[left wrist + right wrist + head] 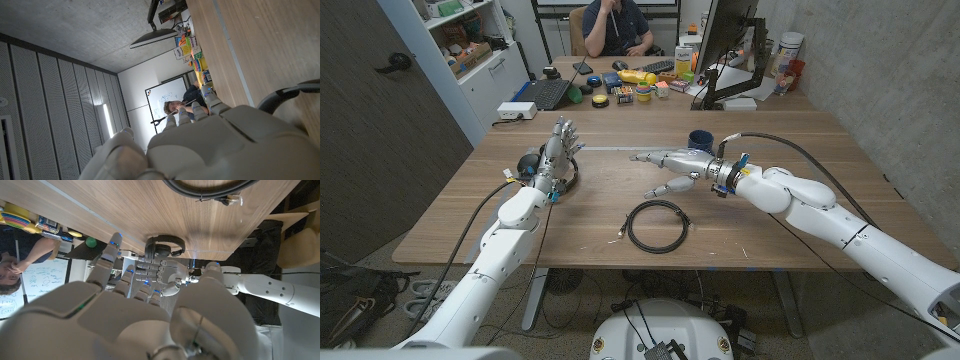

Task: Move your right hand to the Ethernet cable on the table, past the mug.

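Note:
A black Ethernet cable (657,225) lies coiled on the wooden table (790,215) near its front edge; its coil (207,186) and plug also show in the right wrist view. A dark blue mug (700,141) stands farther back. My right hand (670,167) hovers open in front of the mug, fingers stretched toward the table's middle, a little beyond the cable and not touching it. My left hand (557,150) stands upright with fingers raised, holding nothing, beside black headphones (532,165). In the right wrist view my right hand (135,315) has its fingers spread, and the left hand (162,275) shows beyond.
A monitor (725,50), a laptop (545,93) and several small items crowd the far end of the table. A person (610,25) sits behind it. A white strip runs across the table's middle. A concrete wall stands to the right.

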Robot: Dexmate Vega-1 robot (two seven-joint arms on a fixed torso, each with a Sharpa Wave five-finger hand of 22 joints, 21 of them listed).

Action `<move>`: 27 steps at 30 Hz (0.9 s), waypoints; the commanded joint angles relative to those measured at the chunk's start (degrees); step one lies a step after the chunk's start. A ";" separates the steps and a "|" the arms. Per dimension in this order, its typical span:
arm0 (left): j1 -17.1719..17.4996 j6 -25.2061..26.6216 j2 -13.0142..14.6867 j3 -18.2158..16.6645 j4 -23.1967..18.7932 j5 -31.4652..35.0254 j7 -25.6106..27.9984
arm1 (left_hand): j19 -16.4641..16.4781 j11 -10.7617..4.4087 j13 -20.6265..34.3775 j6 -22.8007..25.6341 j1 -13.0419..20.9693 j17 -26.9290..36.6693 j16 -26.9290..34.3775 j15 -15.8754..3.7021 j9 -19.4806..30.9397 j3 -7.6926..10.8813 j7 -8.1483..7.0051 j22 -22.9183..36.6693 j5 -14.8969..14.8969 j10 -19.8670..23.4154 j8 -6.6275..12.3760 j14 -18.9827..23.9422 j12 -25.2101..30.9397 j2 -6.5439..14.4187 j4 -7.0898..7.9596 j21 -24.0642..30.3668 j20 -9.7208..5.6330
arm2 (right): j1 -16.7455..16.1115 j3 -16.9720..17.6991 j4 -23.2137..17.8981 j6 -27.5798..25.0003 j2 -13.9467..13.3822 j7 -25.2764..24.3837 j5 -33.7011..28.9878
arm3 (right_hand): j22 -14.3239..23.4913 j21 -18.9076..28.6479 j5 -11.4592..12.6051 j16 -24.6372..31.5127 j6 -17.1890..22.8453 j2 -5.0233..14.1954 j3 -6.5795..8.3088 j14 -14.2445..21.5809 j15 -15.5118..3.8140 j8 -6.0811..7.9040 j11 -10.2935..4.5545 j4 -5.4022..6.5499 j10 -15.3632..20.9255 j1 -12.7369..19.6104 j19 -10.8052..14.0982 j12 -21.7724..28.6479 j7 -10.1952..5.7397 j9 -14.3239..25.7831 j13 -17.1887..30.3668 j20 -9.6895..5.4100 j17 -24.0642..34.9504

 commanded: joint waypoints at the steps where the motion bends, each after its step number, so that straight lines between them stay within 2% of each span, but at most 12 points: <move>1: 0.28 -0.28 0.34 -0.74 -0.70 0.80 -0.48 | 0.27 0.05 0.18 -0.22 0.29 0.16 -0.14 0.00 0.17 -0.42 0.00 0.19 0.36 -0.24 0.22 0.02 0.32 2.64 0.23 -0.39 0.29 | 1.17 -2.16 1.76 2.38 0.79 -0.35 -2.83 | 0.21 -0.62 0.40 -0.36 4.41 0.11 -0.82 1.77 -4.92 0.93 -0.12 -0.02 1.91 0.98 2.43 0.49 -0.16 0.28 0.21 -0.81 0.08; 10: -0.01 -0.05 0.44 -0.74 -0.71 0.90 -1.35 | 0.33 0.04 0.18 -0.23 0.27 0.16 -0.16 -0.01 0.17 -0.58 0.00 0.20 0.38 -0.24 0.21 0.01 0.31 2.65 0.25 -0.50 0.32 | 4.38 -5.27 5.11 3.77 2.64 0.62 -6.00 | 0.20 -1.56 0.38 -0.51 9.00 0.05 -1.94 3.20 -4.31 1.57 -0.16 0.45 3.37 0.88 3.70 0.47 -0.18 0.22 0.20 -1.86 0.07; 18: 0.46 0.32 0.28 -0.99 -0.55 0.69 -1.55 | 0.36 -0.08 0.17 -0.29 0.25 0.16 -0.17 0.17 0.17 -0.76 0.01 0.21 0.40 -0.29 0.19 0.06 0.29 2.65 0.26 -0.64 0.40 | 5.32 -6.61 5.59 3.89 2.99 2.33 -6.11 | 0.22 -2.15 0.53 -0.49 12.35 0.01 -2.45 5.03 -4.29 1.82 -0.16 0.06 4.76 2.31 5.00 0.48 -0.27 0.12 0.18 -3.38 0.00; 20: 0.52 0.27 0.28 -1.05 -0.48 0.79 -1.56 | 0.36 -0.09 0.17 -0.29 0.25 0.16 -0.17 0.18 0.17 -0.80 -0.02 0.21 0.41 -0.28 0.19 0.08 0.29 2.66 0.26 -0.67 0.38 | 5.47 -6.82 5.60 4.06 2.96 2.58 -6.18 | 0.25 -2.35 0.69 -0.51 13.04 0.16 -2.39 5.73 -4.33 1.71 -0.18 -0.32 5.22 3.38 5.41 0.46 -0.29 0.07 0.18 -4.12 -0.04; 21: 0.54 0.33 0.25 -1.10 -0.45 0.70 -1.61 | 0.38 -0.10 0.17 -0.29 0.25 0.16 -0.16 0.20 0.17 -0.83 -0.02 0.21 0.41 -0.32 0.19 0.10 0.28 2.66 0.26 -0.69 0.42 | 5.58 -6.92 5.75 4.14 3.02 2.95 -5.79 | 0.27 -2.40 0.82 -0.41 13.59 0.33 -2.40 6.68 -4.09 1.56 -0.19 -0.52 5.58 4.14 6.08 0.42 -0.30 0.02 0.18 -5.25 -0.04; 23: 0.52 0.27 0.26 -1.12 -0.32 0.73 -1.77 | 0.39 -0.08 0.17 -0.30 0.24 0.16 -0.17 0.18 0.17 -0.87 -0.03 0.21 0.42 -0.33 0.19 0.10 0.27 2.67 0.26 -0.72 0.40 | 5.93 -7.16 6.35 4.34 3.28 3.83 -4.76 | 0.31 -2.47 1.24 -0.26 14.52 0.83 -2.23 8.39 -3.24 1.33 -0.18 -0.89 6.43 5.67 7.18 0.44 -0.29 -0.01 0.19 -6.25 -0.06; 25: 0.50 0.23 0.22 -1.17 -0.22 0.66 -1.92 | 0.40 -0.10 0.17 -0.29 0.24 0.16 -0.18 0.20 0.17 -0.91 -0.02 0.21 0.43 -0.34 0.19 0.10 0.27 2.67 0.27 -0.75 0.40 | 6.42 -7.57 6.60 4.13 3.51 4.97 -4.63 | 0.35 -2.43 1.67 -0.21 15.50 1.33 -2.12 9.71 -2.88 1.26 -0.17 -0.99 7.40 6.59 8.24 0.57 -0.28 0.01 0.21 -7.07 -0.07; 27: 0.45 0.22 0.24 -1.18 -0.13 0.68 -2.06 | 0.44 -0.05 0.17 -0.31 0.24 0.16 -0.18 0.21 0.17 -0.94 -0.01 0.21 0.43 -0.31 0.19 0.10 0.28 2.68 0.27 -0.76 0.38 | 6.89 -7.99 6.84 3.88 3.75 6.24 -4.35 | 0.36 -2.43 1.85 -0.20 15.84 1.47 -2.08 10.17 -2.73 1.23 -0.17 -1.03 7.76 6.94 8.61 0.61 -0.29 0.02 0.22 -7.17 -0.07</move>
